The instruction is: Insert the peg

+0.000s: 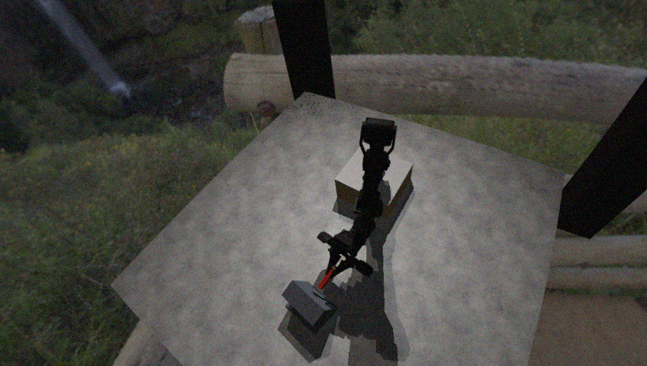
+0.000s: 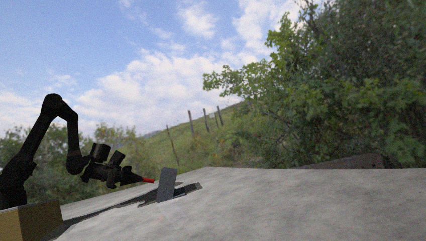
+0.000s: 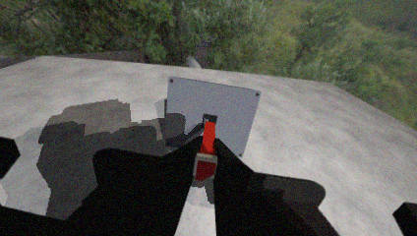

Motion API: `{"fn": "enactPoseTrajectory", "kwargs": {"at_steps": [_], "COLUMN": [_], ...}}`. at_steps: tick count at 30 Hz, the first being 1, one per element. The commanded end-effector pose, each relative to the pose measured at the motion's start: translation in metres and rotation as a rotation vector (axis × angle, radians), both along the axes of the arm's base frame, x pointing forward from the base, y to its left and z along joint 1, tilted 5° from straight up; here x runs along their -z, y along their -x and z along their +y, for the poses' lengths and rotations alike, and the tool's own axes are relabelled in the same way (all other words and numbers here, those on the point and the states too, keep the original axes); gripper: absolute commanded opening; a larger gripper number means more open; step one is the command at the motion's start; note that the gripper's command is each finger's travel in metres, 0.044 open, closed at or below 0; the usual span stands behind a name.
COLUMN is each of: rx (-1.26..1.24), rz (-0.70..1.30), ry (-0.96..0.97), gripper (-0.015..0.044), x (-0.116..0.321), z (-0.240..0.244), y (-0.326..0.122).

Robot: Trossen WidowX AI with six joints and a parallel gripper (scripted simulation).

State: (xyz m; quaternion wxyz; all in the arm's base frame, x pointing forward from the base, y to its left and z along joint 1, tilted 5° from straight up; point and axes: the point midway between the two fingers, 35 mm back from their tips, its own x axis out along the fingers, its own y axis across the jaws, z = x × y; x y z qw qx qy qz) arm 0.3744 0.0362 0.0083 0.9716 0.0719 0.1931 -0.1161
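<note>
The red peg (image 1: 326, 278) (image 2: 148, 180) (image 3: 208, 137) has flat sides and a pale band. My gripper (image 1: 335, 268) (image 2: 141, 178) (image 3: 208, 141) is shut on it, and the peg points out past the fingertips toward the panel. The grey sloped panel (image 1: 303, 298) (image 2: 166, 185) (image 3: 228, 108) stands in front. In the wrist view its dark square hole (image 3: 210, 117) lies just beyond the peg's free end, which overlaps the hole's lower edge. In the exterior view a small gap shows between the peg's end and the panel.
A box-like block (image 1: 352, 174) (image 2: 40, 219) stands at the robot's base, under the arm. The arm's shadow (image 1: 368, 313) (image 3: 98, 157) falls on the table (image 1: 226, 226) (image 2: 269, 203) (image 3: 315, 128) beside the panel. Small dark dots mark the panel's corners.
</note>
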Motion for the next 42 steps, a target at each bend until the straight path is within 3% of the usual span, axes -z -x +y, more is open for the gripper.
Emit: {"fn": "enactPoseTrajectory", "kwargs": {"at_steps": [1,42], "rx": [-0.004,0.001], "rz": [0.002,-0.002], "ry": [0.003,0.000], "gripper": [0.0000,0.0000], "x": [0.003,0.009], "z": [0.000,-0.002], "y": [-0.005,-0.017]}}
